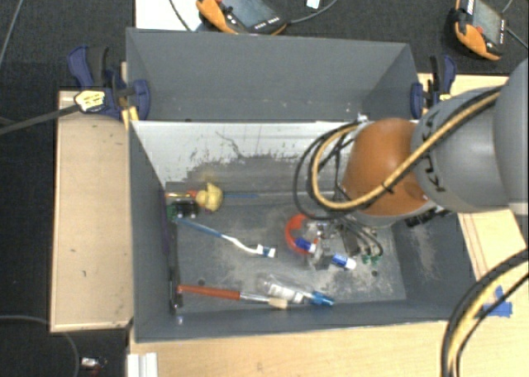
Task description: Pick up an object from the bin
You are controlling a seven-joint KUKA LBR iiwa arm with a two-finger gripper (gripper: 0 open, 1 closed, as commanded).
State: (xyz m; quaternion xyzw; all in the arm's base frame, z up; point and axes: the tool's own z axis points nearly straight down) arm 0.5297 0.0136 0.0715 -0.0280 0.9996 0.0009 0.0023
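- The pincer [325, 250] hangs low over the floor of the scuffed grey metal bin [248, 78], right of centre. How far it is open cannot be told.
- Just beside it lie a red rounded piece [294, 231] and a small blue-and-white cylinder [342, 263].
- To the left are a slim blue toothbrush [223, 238] and a yellow knobbly lump [212, 196].
- A red-handled brush [216, 292] lies along the front.

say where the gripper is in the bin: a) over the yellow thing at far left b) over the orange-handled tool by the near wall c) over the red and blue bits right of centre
c: the gripper sits over the red piece and blue-and-white bits right of centre; the yellow thing and orange-handled tool lie to its left.
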